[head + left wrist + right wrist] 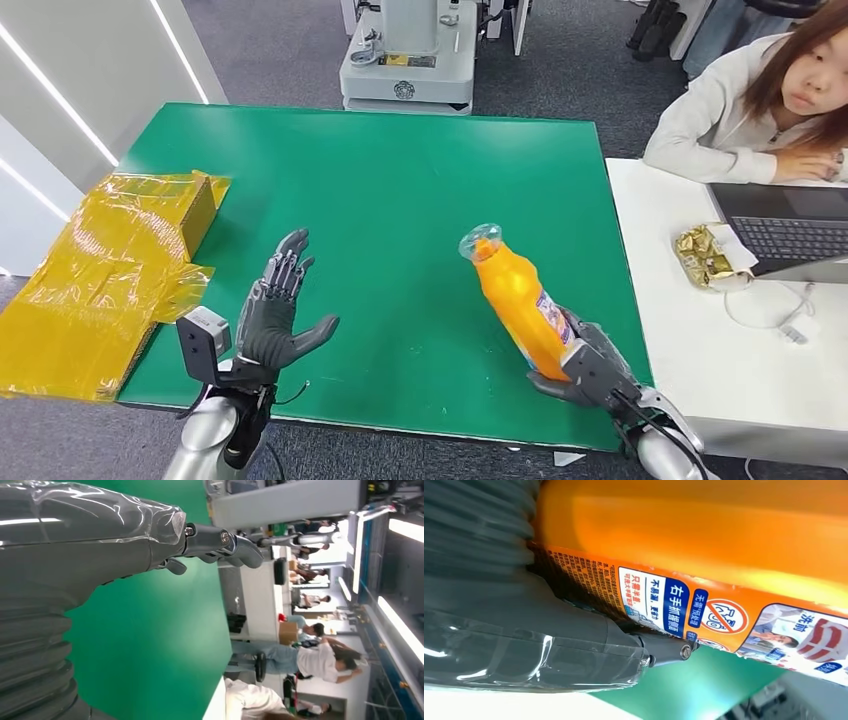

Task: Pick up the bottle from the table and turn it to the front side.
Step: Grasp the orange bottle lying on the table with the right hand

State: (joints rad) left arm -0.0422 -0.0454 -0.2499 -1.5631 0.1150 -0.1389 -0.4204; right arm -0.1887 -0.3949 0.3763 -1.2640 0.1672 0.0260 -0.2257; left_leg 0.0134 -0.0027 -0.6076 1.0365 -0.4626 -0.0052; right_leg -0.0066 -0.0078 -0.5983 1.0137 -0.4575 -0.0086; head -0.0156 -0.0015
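An orange bottle with a clear plastic-wrapped cap and a printed label is lifted off the green table, tilted with its cap toward the table's middle. My right hand grips its lower end near the table's front right corner. In the right wrist view the bottle is close up, label with blue and red print facing the camera, a finger pressed along it. My left hand hovers over the front left of the table, fingers spread and holding nothing; in the left wrist view the left hand reaches over the green surface.
A yellow box in crinkled yellow film lies at the table's left edge. A white table adjoins on the right with a laptop, a gold-wrapped item and a seated person. A grey machine stands beyond the far edge.
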